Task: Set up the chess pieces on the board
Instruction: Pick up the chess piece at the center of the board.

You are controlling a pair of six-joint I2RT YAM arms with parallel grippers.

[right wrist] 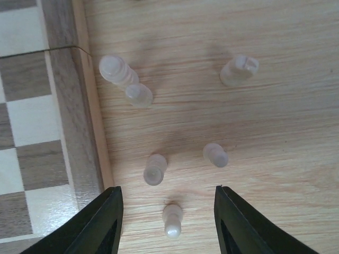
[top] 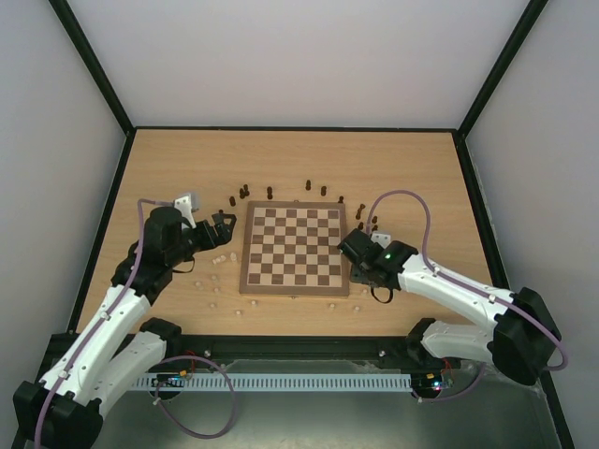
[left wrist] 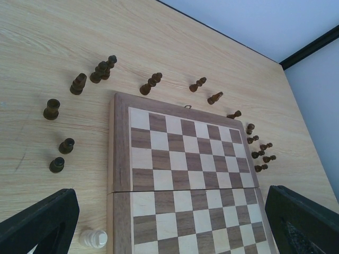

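Note:
The board (top: 294,248) lies in the middle of the table with no pieces on its squares. Dark chess pieces (top: 270,192) stand in an arc past its far edge and by its far right corner. Pale pieces (top: 216,278) are scattered to its left and near side. My left gripper (top: 223,228) is open and empty by the board's far left corner; its view shows the board (left wrist: 121,159), dark pieces (left wrist: 78,83) and one pale piece (left wrist: 93,238). My right gripper (right wrist: 172,225) is open just off the board's right edge (right wrist: 79,132), over a pale pawn (right wrist: 172,220) that stands between its fingers untouched.
Several more pale pieces (right wrist: 154,169) stand on the tabletop beyond the right gripper, two close together (right wrist: 127,82) against the board's border. A black frame (top: 290,128) and pale walls bound the table. The right arm (top: 449,285) reaches in from the near right.

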